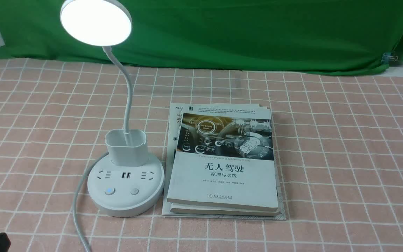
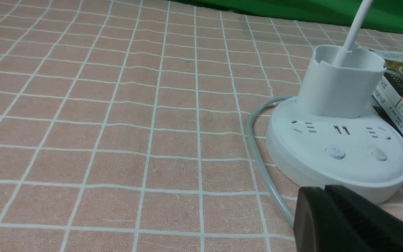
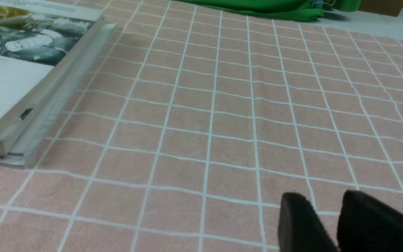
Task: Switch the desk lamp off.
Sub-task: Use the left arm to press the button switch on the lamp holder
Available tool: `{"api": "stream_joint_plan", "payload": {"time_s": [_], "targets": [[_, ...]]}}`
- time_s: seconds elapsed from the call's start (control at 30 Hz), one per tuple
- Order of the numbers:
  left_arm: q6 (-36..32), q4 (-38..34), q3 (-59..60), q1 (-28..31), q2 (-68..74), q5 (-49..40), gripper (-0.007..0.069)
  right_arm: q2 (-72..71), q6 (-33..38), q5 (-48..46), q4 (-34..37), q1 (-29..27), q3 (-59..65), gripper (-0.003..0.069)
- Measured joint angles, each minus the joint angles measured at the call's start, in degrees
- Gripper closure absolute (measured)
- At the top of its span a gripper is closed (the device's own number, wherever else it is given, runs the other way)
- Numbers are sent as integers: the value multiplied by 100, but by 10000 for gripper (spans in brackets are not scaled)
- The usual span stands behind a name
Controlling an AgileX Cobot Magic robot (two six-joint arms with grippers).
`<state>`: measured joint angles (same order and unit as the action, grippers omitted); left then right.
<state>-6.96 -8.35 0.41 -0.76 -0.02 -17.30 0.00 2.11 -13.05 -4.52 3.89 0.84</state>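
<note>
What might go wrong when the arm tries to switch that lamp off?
The lit button sits close to a second button; the left gripper might press the wrong one. The cable curves past the base on the gripper's side and may snag. A hard push might shove the lamp into the books.

light: bright, even | glare: desk lamp [image 1: 96,21] head blown out | shadows: soft

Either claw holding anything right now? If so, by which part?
Nothing held. Left claw is shut and empty, clear of the desk lamp; right claw is open above the tablecloth, empty.
</note>
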Motion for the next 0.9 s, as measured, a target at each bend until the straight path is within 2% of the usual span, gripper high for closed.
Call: {"api": "stream_joint_plan", "payload": {"time_s": [0.53,0.67,0.73,0.83,0.9], "targets": [[0,-75,0,0,0,69,628,0,0,0,6,0,0,419],[13,-833,0,0,0,352,628,0,0,0,6,0,0,419],[13,-2068,0,0,0,735,628,0,0,0,6,0,0,419],[13,-3029,0,0,0,1059,628,0,0,0,6,0,0,419],[13,-3356,0,0,0,1297,628,0,0,0,6,0,0,419]]}}
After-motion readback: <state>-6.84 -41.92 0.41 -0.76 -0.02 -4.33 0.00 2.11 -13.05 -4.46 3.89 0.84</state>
